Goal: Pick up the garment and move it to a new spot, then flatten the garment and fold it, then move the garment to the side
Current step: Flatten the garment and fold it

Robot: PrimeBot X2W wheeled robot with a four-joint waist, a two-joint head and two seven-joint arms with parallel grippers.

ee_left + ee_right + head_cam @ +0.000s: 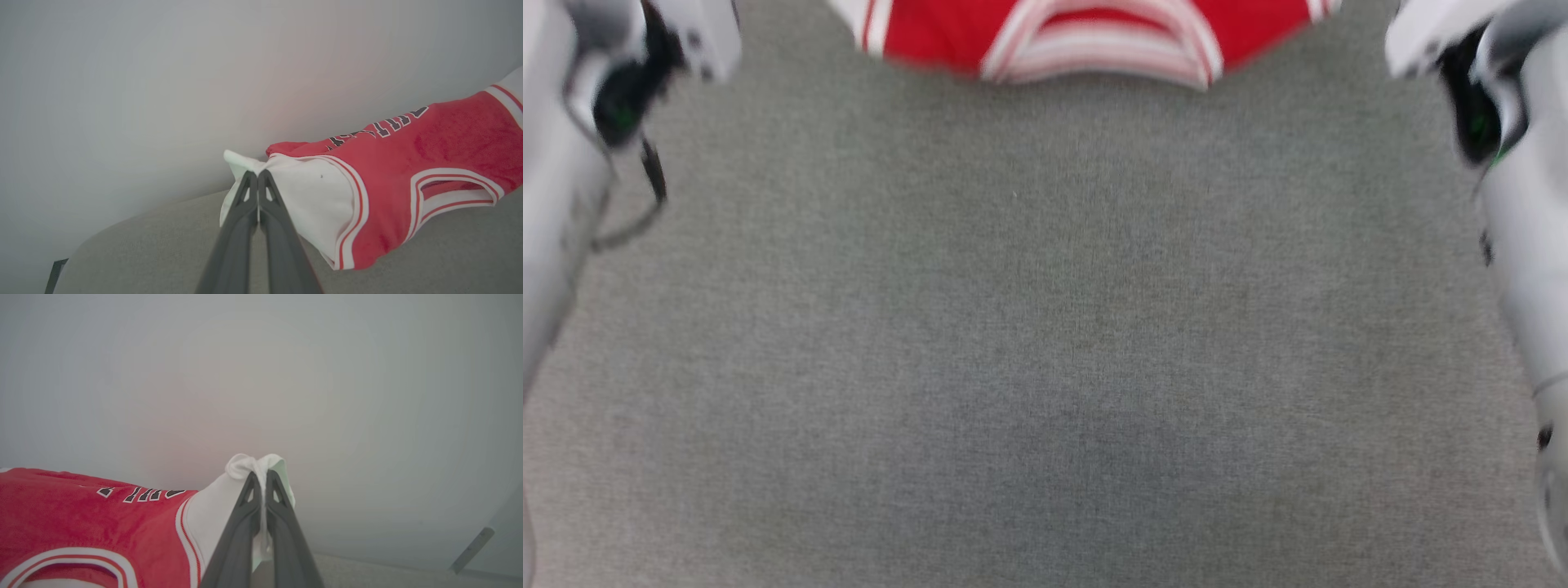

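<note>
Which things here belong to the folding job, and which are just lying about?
Job: jersey; left gripper and right gripper, jaws shut on its white corners.
Not the job: grey surface; pale wall.

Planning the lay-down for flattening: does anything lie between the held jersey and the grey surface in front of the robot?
Nothing visible does. The left claw and right claw are each shut on the jersey at its white edge, and the grey surface shows no objects.

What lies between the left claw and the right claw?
The red basketball jersey; left claw and right claw each pinch its white edge, per the wrist views.
</note>
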